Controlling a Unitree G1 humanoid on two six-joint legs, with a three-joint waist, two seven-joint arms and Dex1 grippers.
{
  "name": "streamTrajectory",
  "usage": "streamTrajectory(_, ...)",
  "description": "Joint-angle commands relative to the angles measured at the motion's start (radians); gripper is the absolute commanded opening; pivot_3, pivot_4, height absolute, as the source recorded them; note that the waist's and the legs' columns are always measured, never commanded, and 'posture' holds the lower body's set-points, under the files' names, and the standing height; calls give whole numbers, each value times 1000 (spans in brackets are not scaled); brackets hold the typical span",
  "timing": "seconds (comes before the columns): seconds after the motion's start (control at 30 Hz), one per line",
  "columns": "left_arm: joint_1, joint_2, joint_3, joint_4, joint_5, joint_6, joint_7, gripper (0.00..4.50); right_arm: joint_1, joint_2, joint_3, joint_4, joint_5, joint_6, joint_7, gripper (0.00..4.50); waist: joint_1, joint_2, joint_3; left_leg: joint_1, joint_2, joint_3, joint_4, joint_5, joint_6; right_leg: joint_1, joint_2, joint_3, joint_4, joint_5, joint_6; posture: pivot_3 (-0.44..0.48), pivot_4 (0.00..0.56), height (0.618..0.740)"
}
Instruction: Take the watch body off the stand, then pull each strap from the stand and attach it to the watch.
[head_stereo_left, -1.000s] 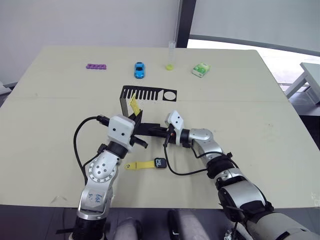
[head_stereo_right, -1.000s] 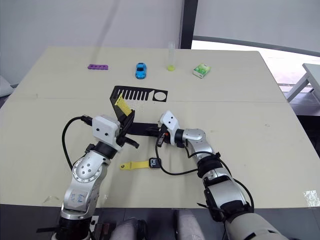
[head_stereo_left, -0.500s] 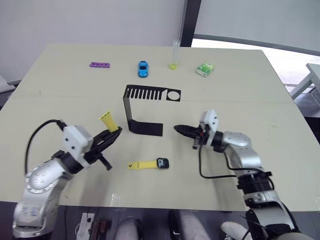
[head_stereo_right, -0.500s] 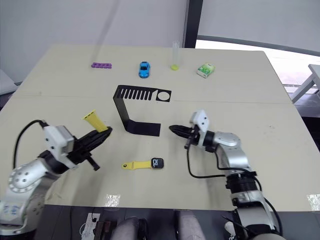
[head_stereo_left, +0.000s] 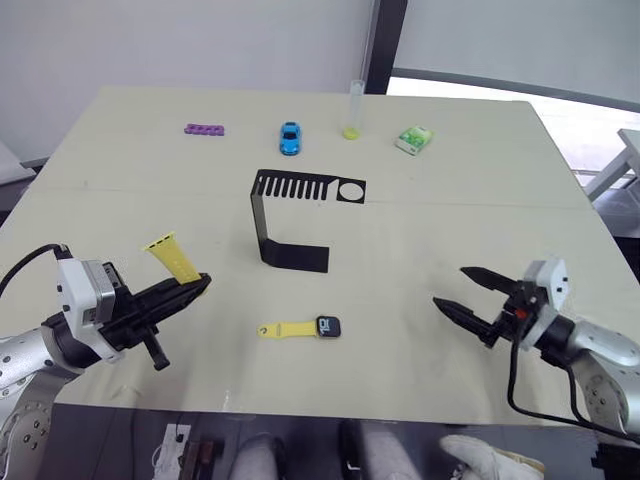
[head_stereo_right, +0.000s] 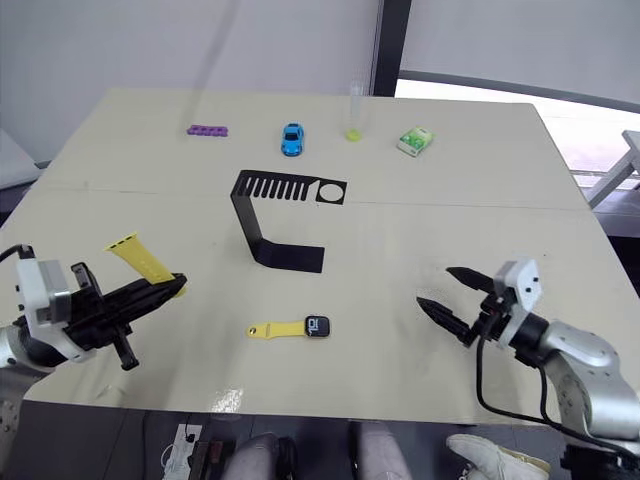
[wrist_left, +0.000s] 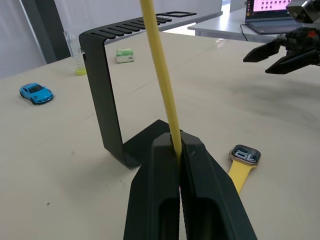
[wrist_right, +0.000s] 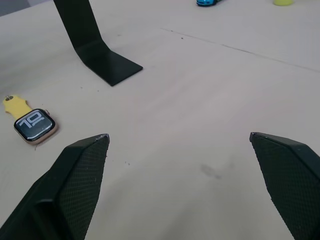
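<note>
Beyond the stand (head_stereo_left: 290, 222) sit a blue toy car (head_stereo_left: 290, 137) and green packet (head_stereo_left: 413, 139). My left gripper (head_stereo_left: 196, 287) pinches one yellow strap (head_stereo_left: 173, 260); my right gripper (head_stereo_left: 463, 290) gapes empty, the watch body (head_stereo_left: 327, 326) between them, before the stand

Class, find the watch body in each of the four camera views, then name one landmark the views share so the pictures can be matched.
Left eye view: watch body lies on the table, near side of the stand, a yellow strap joined on its left.
Right eye view: same spot.
Left wrist view: right of the left end effector, screen up.
Right wrist view: beside one finger, screen reading 10.
Shared landmark: the stand.
</note>
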Motion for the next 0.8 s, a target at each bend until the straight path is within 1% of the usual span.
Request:
streamTrajectory(0.03,6,28,-26,3,-81,62,-61,0,69,-2,-55,-108,104,54,-11,4480,-1,0,0,0,0,0,0,0,0,0,0,0,0,0,0,0,150,740)
streamTrajectory(0.1,-16,49,-56,4,-108,100,-86,0,86,4,-48,-138,158,92,-13,4480,-1,0,0,0,0,0,0,0,0,0,0,0,0,0,0,0,150,740)
streamTrajectory(0.2,-64,68,-97,-8,-165,165,-87,0,60,18,-7,-186,254,176,-41,4480,-3,0,0,1,0,0,0,0,0,0,0,1,1,1,1,0,150,740)
streamTrajectory(0.27,-99,79,-130,-21,-219,232,-73,0,16,24,43,-232,343,265,-69,4480,-4,0,0,1,0,0,0,0,0,0,0,1,1,1,1,0,150,740)
streamTrajectory(0.37,-164,98,-209,-39,-275,324,-68,0,-86,67,119,-285,533,402,-161,4480,-3,0,0,1,0,0,-1,1,-1,0,1,1,1,1,1,0,150,740)
streamTrajectory(0.5,-197,124,-250,-53,-326,402,-75,0,-163,112,181,-297,641,468,-253,4480,0,0,0,0,0,-1,-1,1,-1,-1,1,1,0,0,1,0,150,740)
streamTrajectory(0.57,-219,128,-288,-57,-333,425,-84,0,-209,157,216,-275,680,485,-307,4480,0,0,0,-1,0,-1,-1,1,-1,-1,1,1,-1,0,1,0,150,740)
streamTrajectory(0.67,-278,108,-348,-43,-341,459,-73,0,-263,212,242,-234,774,516,-363,4480,0,0,0,-2,0,-1,0,1,0,-1,0,1,-1,0,1,0,150,740)
streamTrajectory(0.8,-346,82,-416,-20,-319,480,-76,0,-292,217,282,-226,825,558,-373,4480,2,0,0,-2,-1,-1,1,1,0,-1,1,1,0,0,1,0,150,740)
